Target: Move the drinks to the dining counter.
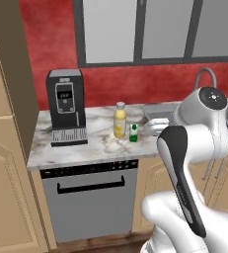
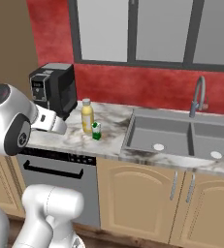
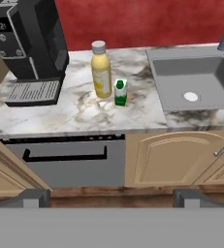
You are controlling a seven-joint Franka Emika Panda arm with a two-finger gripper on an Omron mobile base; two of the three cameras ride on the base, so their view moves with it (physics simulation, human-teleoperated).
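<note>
Kitchen worktop at the start of the reach. The yellow bottle (image 3: pixel 101 70) with its white cap stood upright on the marble counter (image 3: pixel 60 114), between the coffee machine (image 3: pixel 28 46) and the sink (image 3: pixel 193 82). The green-and-white carton (image 3: pixel 120 92) stood just beside the bottle, on the sink side and slightly nearer the counter's front edge; whether the two touched could not be told. No blue carton and no dining counter appeared in these views.

The gripper (image 3: pixel 111 198) was held back from the counter, out in front of the dishwasher (image 3: pixel 65 160) and lower cabinets, with its fingers (image 3: pixel 34 197) spread fully apart and holding nothing. Both drinks lay well ahead of it.

Risks, as judged from this arrangement:
- The closeness of bottle and carton left little room for a finger between them; a grasp on either would probably nudge the other, and the small carton looked easy to topple.
- The carton stood near the sink rim, so a push from the bottle side could send it into the basin.
- The bottle was tall and narrow; a grip high on the cap or an off-centre approach could tip it toward the coffee machine.
- A low approach risked striking the counter's front edge.
</note>
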